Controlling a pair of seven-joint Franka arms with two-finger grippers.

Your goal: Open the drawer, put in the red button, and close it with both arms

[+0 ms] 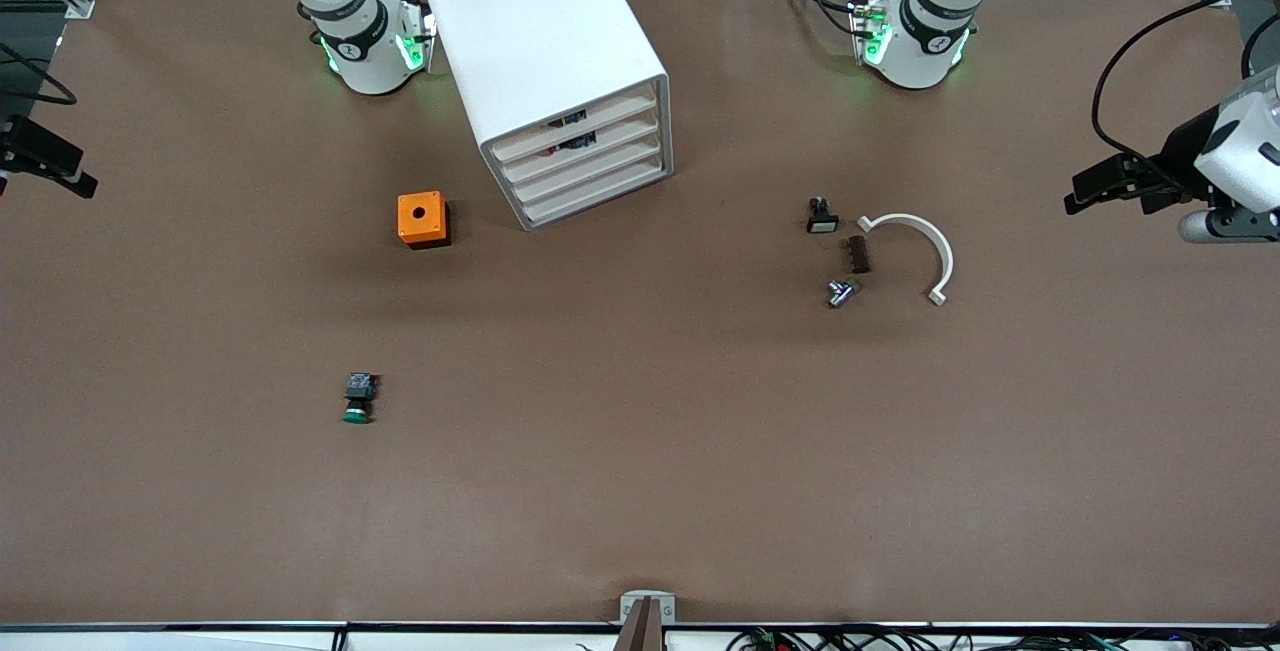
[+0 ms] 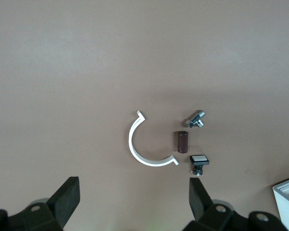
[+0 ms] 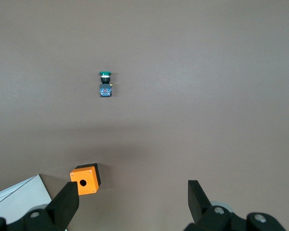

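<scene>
The white cabinet stands between the arms' bases, its four drawers facing the front camera. The uppermost drawer looks shut. Small dark shapes show in the gaps of the upper drawers. No red button shows clearly in any view. My left gripper is open and empty, up over the left arm's end of the table; it also shows in the left wrist view. My right gripper is open and empty over the right arm's end; it also shows in the right wrist view.
An orange box with a hole sits beside the cabinet. A green-capped button lies nearer the front camera. Toward the left arm's end lie a white curved clip, a brown cylinder, a metal fitting and a white-capped button.
</scene>
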